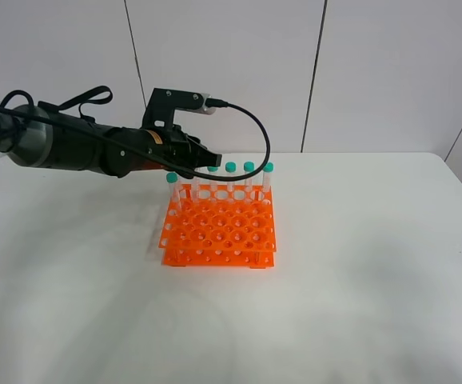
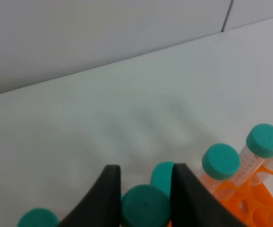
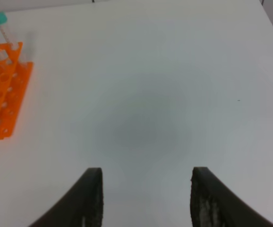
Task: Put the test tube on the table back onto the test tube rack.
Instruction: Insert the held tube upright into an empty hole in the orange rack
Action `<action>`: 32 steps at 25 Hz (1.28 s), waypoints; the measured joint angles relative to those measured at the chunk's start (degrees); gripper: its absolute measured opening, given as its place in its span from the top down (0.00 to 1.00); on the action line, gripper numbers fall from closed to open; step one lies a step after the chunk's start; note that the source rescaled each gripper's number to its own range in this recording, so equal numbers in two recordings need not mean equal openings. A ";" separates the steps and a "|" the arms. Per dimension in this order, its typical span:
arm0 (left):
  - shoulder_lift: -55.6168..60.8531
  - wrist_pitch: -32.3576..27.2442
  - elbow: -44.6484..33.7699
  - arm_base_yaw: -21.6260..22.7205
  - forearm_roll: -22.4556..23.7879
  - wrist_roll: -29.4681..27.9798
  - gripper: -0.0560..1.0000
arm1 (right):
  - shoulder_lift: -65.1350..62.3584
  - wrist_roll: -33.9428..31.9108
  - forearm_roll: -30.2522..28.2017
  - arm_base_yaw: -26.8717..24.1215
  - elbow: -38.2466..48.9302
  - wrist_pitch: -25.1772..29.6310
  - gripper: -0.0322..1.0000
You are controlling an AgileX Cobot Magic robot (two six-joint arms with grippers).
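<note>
Two black fingers (image 2: 109, 189) of the left pincer (image 2: 146, 168) closed narrowly on the teal screw cap of a slim clear plastic test tube (image 2: 146, 207), held upright at the far row of the bright orange two-tier plastic test tube rack (image 1: 219, 232). Flanked by other teal-capped tubes (image 2: 220, 161) standing in that same row. Underneath, a plain white surface (image 1: 359, 280). Right pincer (image 3: 147, 170) spread wide, gripping nothing, hovering above white surface, well apart from the rack.
</note>
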State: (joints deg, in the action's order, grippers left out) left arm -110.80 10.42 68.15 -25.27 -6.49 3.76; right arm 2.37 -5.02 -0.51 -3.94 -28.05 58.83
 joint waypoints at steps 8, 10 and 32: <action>-0.64 0.41 -0.13 0.05 -0.16 0.00 0.95 | 0.00 0.00 0.11 0.00 0.00 0.00 0.14; -0.64 1.89 -1.21 0.05 -0.48 0.00 0.95 | 0.00 0.00 0.11 0.00 0.00 0.00 0.14; -0.64 5.44 -6.72 0.05 -1.69 -0.34 0.95 | 0.00 0.00 0.11 0.00 0.00 0.00 0.14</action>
State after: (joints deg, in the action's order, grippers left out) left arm -111.44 15.86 61.43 -25.21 -8.19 3.43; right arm 2.37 -5.02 -0.40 -3.94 -28.05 58.83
